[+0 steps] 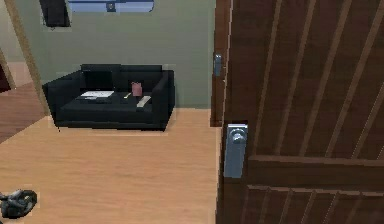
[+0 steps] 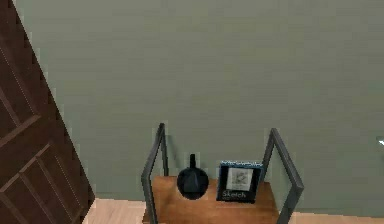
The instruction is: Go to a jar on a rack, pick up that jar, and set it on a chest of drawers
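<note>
The likeliest match for the jar is a dark vessel (image 2: 193, 181) with a round body and a thin neck, standing in the arm side view on the wooden shelf of a rack (image 2: 157, 160). It stands upright, so its long axis is vertical, with the neck pointing straight up and the round belly down on the shelf. At this size I can't be sure that it is a jar. Just beside it, toward that view's right, a small framed picture (image 2: 240, 182) stands with its face turned toward me; I can't tell whether the two touch. Both sit between the rack's dark upright posts, low in the view and a little right of its middle, against a plain grey-green wall (image 2: 220, 70). A brown panelled door (image 2: 30, 140) takes up that view's left edge. I cannot tell the pose of my arm or the state of my gripper. In the forward view the same kind of brown door (image 1: 310, 90), with a silver handle (image 1: 235, 148), stands close on the right. Beyond a stretch of wooden floor (image 1: 120, 160), a dark sofa (image 1: 110, 95) stands against the far wall with a few pale things and one small reddish thing (image 1: 135, 91) on its seat. A small dark object (image 1: 20, 203) lies on the floor in the bottom left corner.
</note>
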You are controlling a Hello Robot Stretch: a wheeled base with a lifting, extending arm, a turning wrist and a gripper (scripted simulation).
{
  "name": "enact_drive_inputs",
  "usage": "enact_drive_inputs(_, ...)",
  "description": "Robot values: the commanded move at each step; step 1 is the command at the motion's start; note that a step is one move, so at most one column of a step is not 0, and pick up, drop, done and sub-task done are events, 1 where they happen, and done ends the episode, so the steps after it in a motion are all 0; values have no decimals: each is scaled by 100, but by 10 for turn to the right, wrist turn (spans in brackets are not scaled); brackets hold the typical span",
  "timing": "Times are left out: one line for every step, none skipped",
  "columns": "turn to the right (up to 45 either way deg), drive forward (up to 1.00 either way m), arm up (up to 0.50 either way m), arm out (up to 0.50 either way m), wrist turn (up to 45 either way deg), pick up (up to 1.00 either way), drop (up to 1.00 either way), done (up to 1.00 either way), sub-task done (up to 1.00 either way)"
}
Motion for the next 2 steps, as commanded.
enact_drive_inputs(0,0,0,38,0,0,0,0,0)
enact_drive_inputs(0,0,0,0,450,0,0,0,0)
